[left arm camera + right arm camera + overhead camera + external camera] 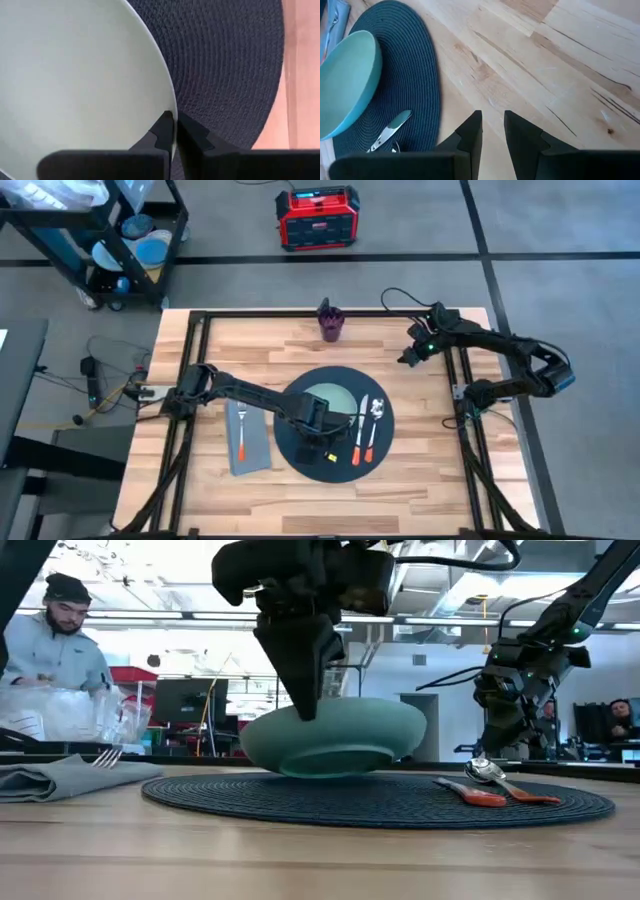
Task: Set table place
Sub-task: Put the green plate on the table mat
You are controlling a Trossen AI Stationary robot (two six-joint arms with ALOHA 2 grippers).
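Note:
A pale green plate (335,398) is held tilted over the round dark grey mat, the place (300,448), at the middle of the wooden table (420,480). My left gripper (318,424) stands over the plate's near side, shut on its rim. A knife (357,435) and a spoon (373,427) with orange handles lie on the mat's right part. Left of the mat, a fork (242,433) lies on a grey napkin (252,452). My right gripper (493,125) hovers over bare wood near the far right of the table, slightly open and holding nothing. My left gripper pinches the plate's rim (171,107) on its near side between the two fingertips (164,125), one on the inner face and one outside. The fingers come from above, pointing down (305,705). The plate's base (335,768) is tilted up off the mat.
A purple cup (330,323) stands at the far edge of the table, behind the mat. Black rails (195,340) frame the tabletop. Beyond the table are a black cart (120,240), a red box (317,217) and a seated person (60,640).

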